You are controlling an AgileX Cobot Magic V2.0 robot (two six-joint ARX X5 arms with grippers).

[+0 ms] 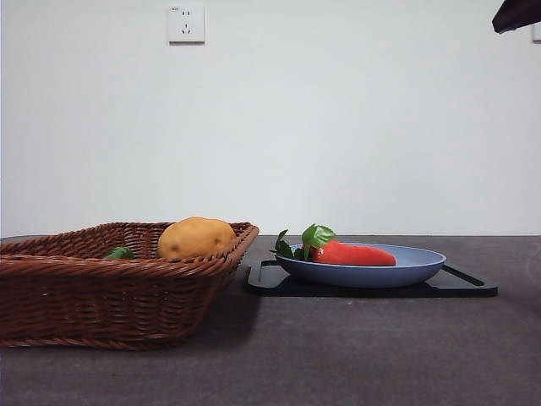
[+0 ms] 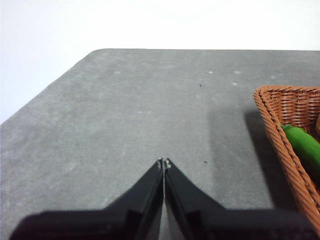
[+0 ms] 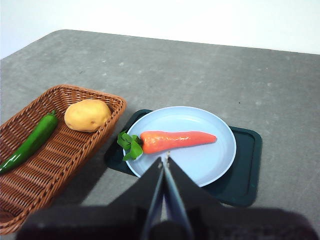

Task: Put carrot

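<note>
Where the front view looks level across the grey bench (image 1: pixel 355 355), the carrot (image 1: pixel 351 254) lies on its side in a blue plate (image 1: pixel 418 269), its leaves toward the basket (image 1: pixel 101 300) and its tip pointing away from it. The plate sits on a dark tray (image 1: pixel 469 286). The wicker basket stands just beside the tray and holds a potato (image 1: pixel 196 238) and a green pepper (image 1: pixel 119 253), which barely clears the rim. A dark arm tip (image 1: pixel 516 13) shows at one top corner, and a socket (image 1: pixel 186 24) sits on the wall.

In the left wrist view, the left end effector (image 2: pixel 164 162) hovers over bare bench with its jaws pressed together and nothing between them. One corner of the basket (image 2: pixel 280 117) with the pepper (image 2: pixel 304 145) shows at the picture's edge.

In the right wrist view, the right end effector (image 3: pixel 165 157) hangs high and well short of the plate (image 3: pixel 210 160), jaws together and empty, well away from the carrot (image 3: pixel 175 140). The carrot lies across the plate's middle. The potato (image 3: pixel 87 115) and pepper (image 3: pixel 30 142) rest apart in the basket (image 3: pixel 45 185).
</note>
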